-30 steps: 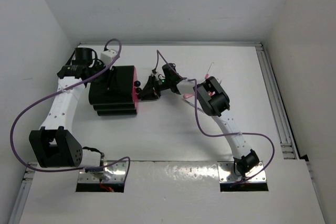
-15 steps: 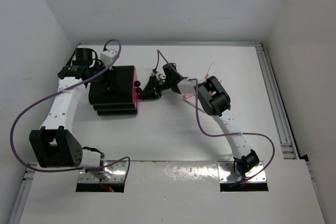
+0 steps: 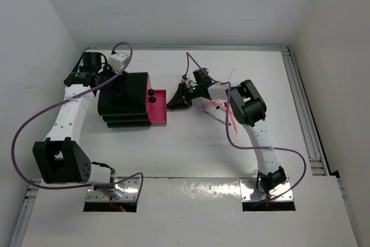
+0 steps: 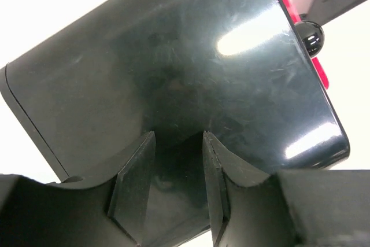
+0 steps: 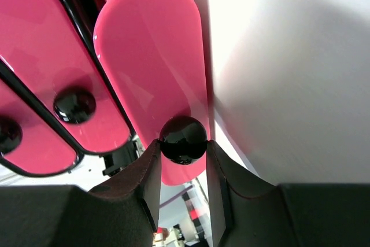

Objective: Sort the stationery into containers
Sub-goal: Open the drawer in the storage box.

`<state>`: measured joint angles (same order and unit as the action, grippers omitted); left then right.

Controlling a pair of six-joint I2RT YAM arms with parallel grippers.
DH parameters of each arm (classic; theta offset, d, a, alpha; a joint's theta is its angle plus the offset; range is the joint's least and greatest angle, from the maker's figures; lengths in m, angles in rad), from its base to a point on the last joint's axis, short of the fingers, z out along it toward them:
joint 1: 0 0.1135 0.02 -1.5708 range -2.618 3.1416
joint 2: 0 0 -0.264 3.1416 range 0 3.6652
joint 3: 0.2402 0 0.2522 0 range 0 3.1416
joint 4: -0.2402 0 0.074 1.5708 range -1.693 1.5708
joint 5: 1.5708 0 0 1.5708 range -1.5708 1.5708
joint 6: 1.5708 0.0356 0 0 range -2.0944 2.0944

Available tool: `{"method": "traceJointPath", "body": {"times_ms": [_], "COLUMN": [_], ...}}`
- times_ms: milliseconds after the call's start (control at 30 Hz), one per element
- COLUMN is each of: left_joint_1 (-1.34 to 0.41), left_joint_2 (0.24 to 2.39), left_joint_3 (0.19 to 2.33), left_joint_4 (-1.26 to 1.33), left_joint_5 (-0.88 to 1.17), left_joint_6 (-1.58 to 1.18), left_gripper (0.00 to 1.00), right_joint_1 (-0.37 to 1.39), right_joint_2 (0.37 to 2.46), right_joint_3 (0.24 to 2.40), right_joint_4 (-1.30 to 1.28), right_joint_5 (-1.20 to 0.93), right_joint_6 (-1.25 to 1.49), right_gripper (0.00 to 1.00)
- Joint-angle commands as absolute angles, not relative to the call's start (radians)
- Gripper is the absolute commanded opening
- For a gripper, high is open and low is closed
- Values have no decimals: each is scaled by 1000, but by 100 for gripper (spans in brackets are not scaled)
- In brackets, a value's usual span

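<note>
My left arm reaches up the left side of the white surface [image 3: 191, 148] to its far end, then bends right over the black stepped drawer unit [image 3: 124, 99]. My left pincer [image 4: 177, 148] is part open with nothing in it, its fingers [image 4: 136, 186] set down on the unit's glossy top.

My right arm rises from its near base, folds at the elbow and stretches left, low over the surface, to the unit's pink front. My right pincer [image 5: 182, 146] is grasping the round black knob [image 5: 182, 137] of one pink drawer [image 3: 158, 111], a finger pressed to each side of it. That drawer stands drawn out to the right of the unit; it looks empty. Left of it in the wrist view, two more pink drawers [image 5: 52, 73] sit flush in the unit.

The stationery [image 3: 215, 107], thin pink and white pens, lies loose on the surface under my right forearm, well right of the open drawer.
</note>
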<state>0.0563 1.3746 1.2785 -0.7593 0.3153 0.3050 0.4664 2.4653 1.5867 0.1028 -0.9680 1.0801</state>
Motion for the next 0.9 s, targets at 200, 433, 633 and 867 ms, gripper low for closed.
{"method": "traceJointPath", "body": {"times_ms": [200,433,633,867], "left_joint_1": [71,69,66,57], "left_joint_2": [1413,1419,1413,1410], "left_joint_3": [1258,1259,1264,1347], "left_joint_4": [-821,-815,-805,-805], "left_joint_5": [278,288,290,330], "left_joint_6": [302,293,298,295], "left_gripper": [46,47,53,61], "right_joint_1": [391,356,342,298], "right_joint_2": [2341,2332,2310,2189], "right_joint_3": [1471,1471,1522,1597], "right_joint_4": [-57,-118,-207,-281], "right_joint_5": [-914,-907,-896,-900], "right_joint_6": [907,851,805,763], "right_gripper": [0,9,58,53]}}
